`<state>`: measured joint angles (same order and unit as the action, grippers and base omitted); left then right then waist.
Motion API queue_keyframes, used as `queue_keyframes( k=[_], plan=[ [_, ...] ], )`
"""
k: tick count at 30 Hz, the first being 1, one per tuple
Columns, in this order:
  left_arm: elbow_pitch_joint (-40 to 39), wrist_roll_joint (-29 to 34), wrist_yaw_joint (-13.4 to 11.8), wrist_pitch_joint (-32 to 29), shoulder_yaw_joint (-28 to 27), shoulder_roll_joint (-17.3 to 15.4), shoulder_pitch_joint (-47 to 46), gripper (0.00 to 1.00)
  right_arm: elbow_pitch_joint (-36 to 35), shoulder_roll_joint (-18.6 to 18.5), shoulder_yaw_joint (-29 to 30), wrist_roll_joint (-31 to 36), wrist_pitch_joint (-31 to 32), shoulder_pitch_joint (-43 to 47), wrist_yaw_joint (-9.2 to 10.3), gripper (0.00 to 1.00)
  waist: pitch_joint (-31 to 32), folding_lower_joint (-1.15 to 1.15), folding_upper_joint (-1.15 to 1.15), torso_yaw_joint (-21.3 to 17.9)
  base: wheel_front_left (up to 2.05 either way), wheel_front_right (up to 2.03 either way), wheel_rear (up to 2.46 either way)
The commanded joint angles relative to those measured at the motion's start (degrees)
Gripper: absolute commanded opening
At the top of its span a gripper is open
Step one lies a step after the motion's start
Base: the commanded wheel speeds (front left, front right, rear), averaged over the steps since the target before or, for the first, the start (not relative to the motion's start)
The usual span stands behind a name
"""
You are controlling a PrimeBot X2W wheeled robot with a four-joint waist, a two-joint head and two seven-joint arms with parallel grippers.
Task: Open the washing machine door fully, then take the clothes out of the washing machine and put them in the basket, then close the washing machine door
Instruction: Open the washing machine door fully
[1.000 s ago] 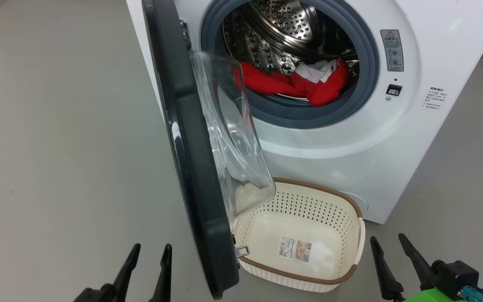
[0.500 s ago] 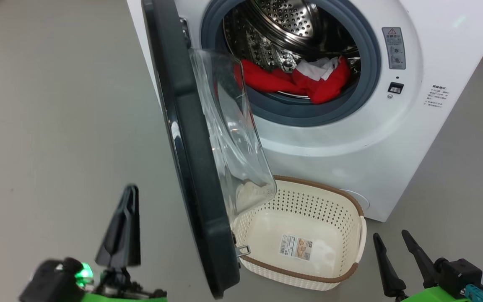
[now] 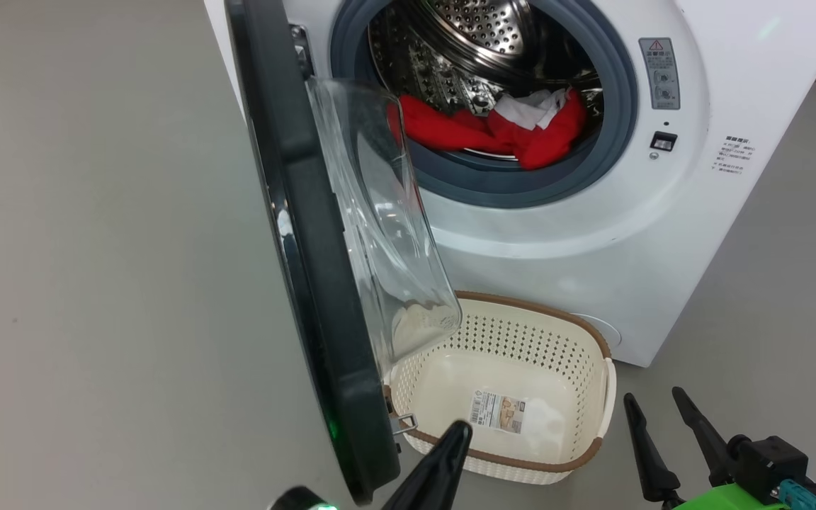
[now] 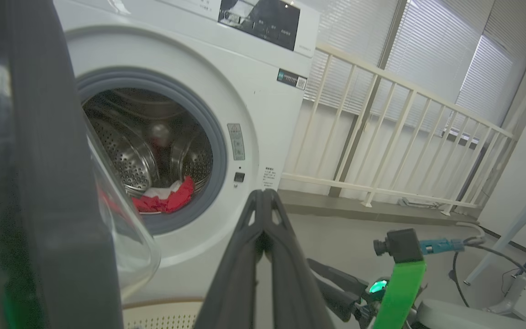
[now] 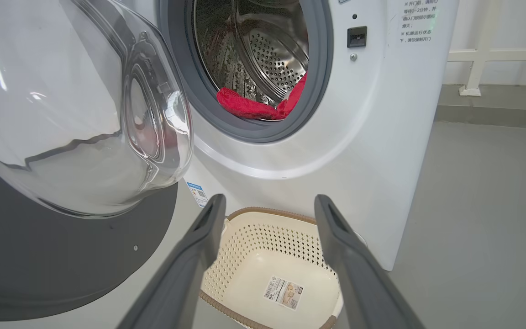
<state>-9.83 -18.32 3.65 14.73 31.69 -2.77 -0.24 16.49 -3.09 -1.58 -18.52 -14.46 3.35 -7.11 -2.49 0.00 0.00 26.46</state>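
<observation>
Left wrist view: left gripper (image 4: 263,195), fingers pressed together tip to tip with nothing between them, pointing toward the washing machine (image 4: 263,114). Head view: same gripper low, just right of the bottom edge of the washing machine door (image 3: 323,283). Right gripper (image 3: 654,398): fingers spread, empty, near the right end of the basket (image 3: 521,333). Door: swung out, seen edge-on, its glass bowl (image 3: 387,234) over the basket's left end. Basket: on the floor (image 3: 96,283) just before the washing machine, paper label (image 3: 499,411) inside. Clothes (image 3: 493,134): red with white, in the drum (image 3: 479,42) at its front lip.
</observation>
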Motion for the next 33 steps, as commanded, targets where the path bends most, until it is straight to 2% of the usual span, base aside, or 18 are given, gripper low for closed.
queue_keyframes(
  k=[1,7,18,27,33],
  plan=[
    [0.8,-1.7,0.4,0.3,-0.9,-0.1,-0.3,0.0,-1.6,-0.3,-1.8,0.0,-0.5,-2.0,-0.37,1.0,-0.2,0.0,0.0,-0.1,0.0,0.0,0.0],
    [11.2,-6.1,-1.1,0.3,-1.1,-0.1,-2.0,0.0,-1.7,-0.2,-1.9,0.0,-0.5,-2.6,-0.37,1.0,-0.8,0.0,0.0,-0.4,0.0,0.0,0.0],
    [14.7,-10.4,-5.4,0.3,-6.9,-0.1,-3.4,0.0,-1.6,-0.1,-1.7,0.1,-0.5,-2.3,-0.37,1.0,-0.5,0.0,0.0,0.0,0.0,0.0,0.0],
    [14.7,-8.6,-6.6,0.3,-15.7,-0.1,-1.0,0.0,-1.7,0.0,-1.8,-0.2,-0.5,-2.2,-0.37,1.0,-0.6,0.0,0.0,0.5,0.0,0.0,0.0],
    [15.3,-6.1,-6.2,0.3,-23.7,-0.1,0.1,0.0,-1.9,0.1,-1.8,-0.3,-0.5,-1.9,-0.37,1.0,-0.7,0.0,0.0,1.0,0.0,0.0,0.0]
  ],
)
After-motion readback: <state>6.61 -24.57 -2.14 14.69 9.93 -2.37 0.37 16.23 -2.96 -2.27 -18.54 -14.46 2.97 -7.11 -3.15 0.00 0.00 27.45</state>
